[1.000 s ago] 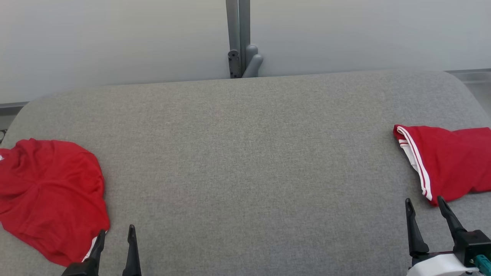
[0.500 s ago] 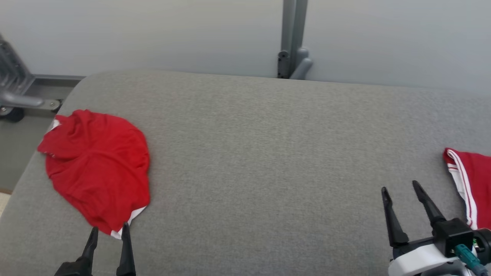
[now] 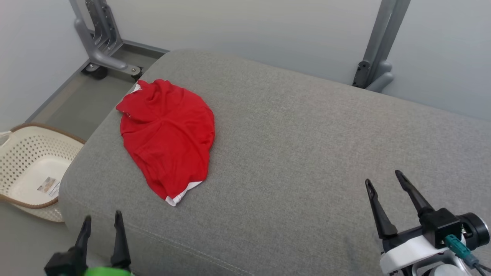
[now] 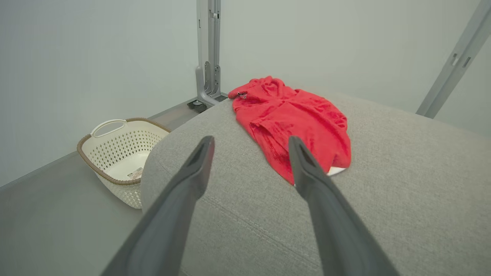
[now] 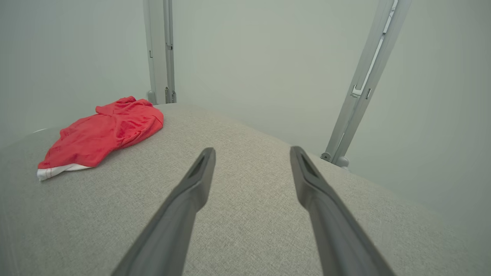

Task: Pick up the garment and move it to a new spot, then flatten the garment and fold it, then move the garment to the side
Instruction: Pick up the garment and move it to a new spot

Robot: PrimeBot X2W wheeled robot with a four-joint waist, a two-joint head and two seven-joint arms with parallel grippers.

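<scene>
My left hand [image 3: 102,215] and right hand [image 3: 383,176] are wide open, empty; the garment [image 3: 168,134] lies crumpled on the worktop [image 3: 299,145].

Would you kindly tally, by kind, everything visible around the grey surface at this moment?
Red garment: 1
White basket: 1
Grey padded surface: 1
Metal posts: 2 (left post, right post)
Open tools: 2 (left tool, right tool)
Total: 7
</scene>
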